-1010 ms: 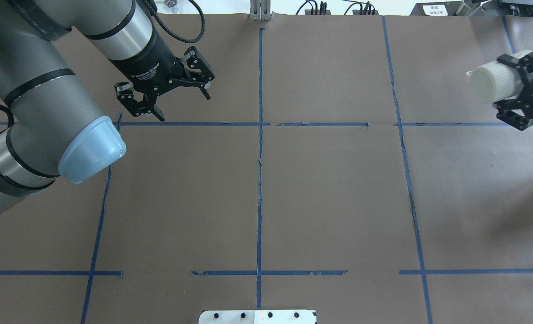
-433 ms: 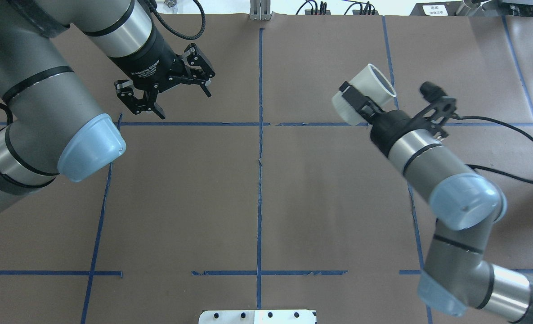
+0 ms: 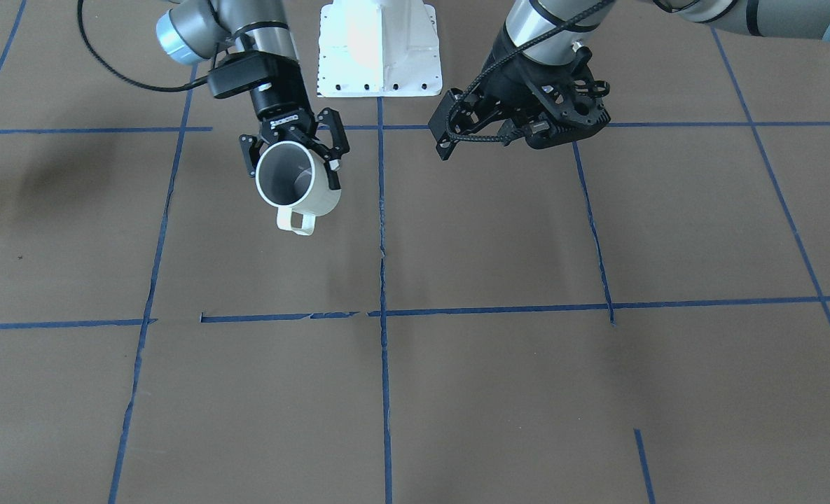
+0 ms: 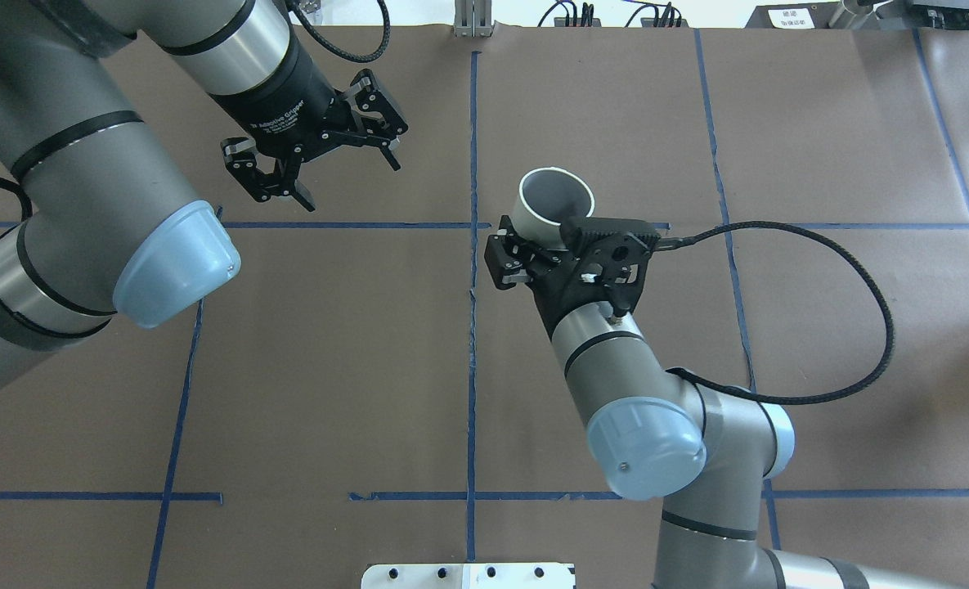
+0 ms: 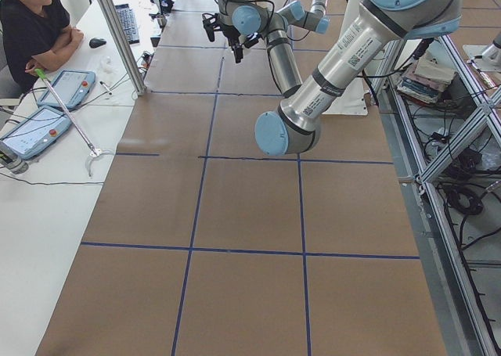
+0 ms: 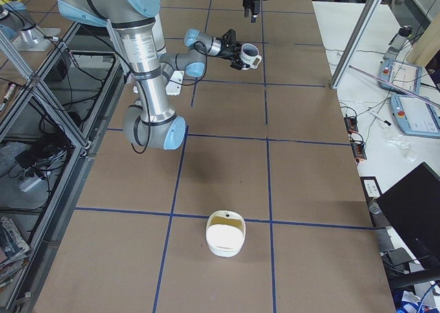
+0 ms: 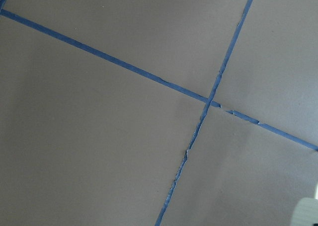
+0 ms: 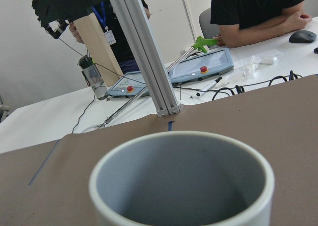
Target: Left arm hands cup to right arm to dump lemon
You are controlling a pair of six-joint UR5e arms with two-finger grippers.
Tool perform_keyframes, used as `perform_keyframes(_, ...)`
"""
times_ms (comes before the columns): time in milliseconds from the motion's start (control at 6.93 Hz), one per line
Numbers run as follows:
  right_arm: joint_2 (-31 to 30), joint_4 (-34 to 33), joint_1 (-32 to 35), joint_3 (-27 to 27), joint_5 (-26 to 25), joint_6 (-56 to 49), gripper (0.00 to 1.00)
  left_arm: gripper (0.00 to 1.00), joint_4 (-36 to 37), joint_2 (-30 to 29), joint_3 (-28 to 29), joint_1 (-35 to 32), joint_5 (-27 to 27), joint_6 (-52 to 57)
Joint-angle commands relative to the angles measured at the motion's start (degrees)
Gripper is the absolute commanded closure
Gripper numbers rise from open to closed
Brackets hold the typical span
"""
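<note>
The white cup (image 3: 294, 183) with its pale handle hangs above the table, mouth up. My right gripper (image 3: 292, 162) is shut on its sides. In the overhead view the cup (image 4: 556, 196) sits just right of the centre tape line, ahead of the right gripper (image 4: 551, 239). Its grey inside shows no lemon, also in the right wrist view (image 8: 184, 181). My left gripper (image 4: 316, 164) is open and empty, well to the cup's left; it also shows in the front view (image 3: 520, 129). A white container (image 6: 225, 234) at the table's right end holds something dull yellow.
Blue tape lines (image 4: 473, 327) divide the brown table cover. The robot's white base plate (image 3: 378, 49) is at the near edge. Operators, tablets and an aluminium post (image 8: 149, 52) stand beyond the far edge.
My right arm has swung the cup from the table's far right edge to near the centre and turned it from tipped sideways to mouth up. My left gripper has shifted slightly toward the centre and stays open.
</note>
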Motion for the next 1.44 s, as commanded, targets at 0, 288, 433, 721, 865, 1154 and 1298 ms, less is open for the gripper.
perform_keyframes(0,8.9,-2.3,-2.1,-11.0,-7.8,-4.2,0.71,0.00,0.2,-3.4,2.2,0.6,0.0,-0.2)
perform_keyframes(288,12.0,-2.1,-3.6,-14.2,-11.8,-7.2,0.71,0.00,0.2,-7.7,7.7,3.4,0.3,-0.3)
perform_keyframes(433,12.0,-1.9,-3.6,-14.0,-11.9,-7.2,0.71,0.01,0.2,-7.5,7.9,4.0,0.4,-0.1)
perform_keyframes(721,12.0,-1.7,-3.5,-13.8,-12.1,-7.2,0.71,0.02,0.2,-6.1,7.7,4.5,0.4,0.0)
perform_keyframes(865,12.0,-1.6,-3.5,-13.5,-12.1,-7.3,0.71,0.04,0.2,-5.9,7.9,5.5,0.6,0.1)
perform_keyframes(1154,11.3,-1.3,-3.5,-13.0,-12.3,-9.4,0.71,0.10,0.2,-5.8,8.0,7.2,1.9,0.1)
perform_keyframes(1298,11.3,-1.3,-3.7,-13.0,-13.0,-9.4,0.71,0.19,0.2,-5.7,8.0,7.3,1.9,0.1)
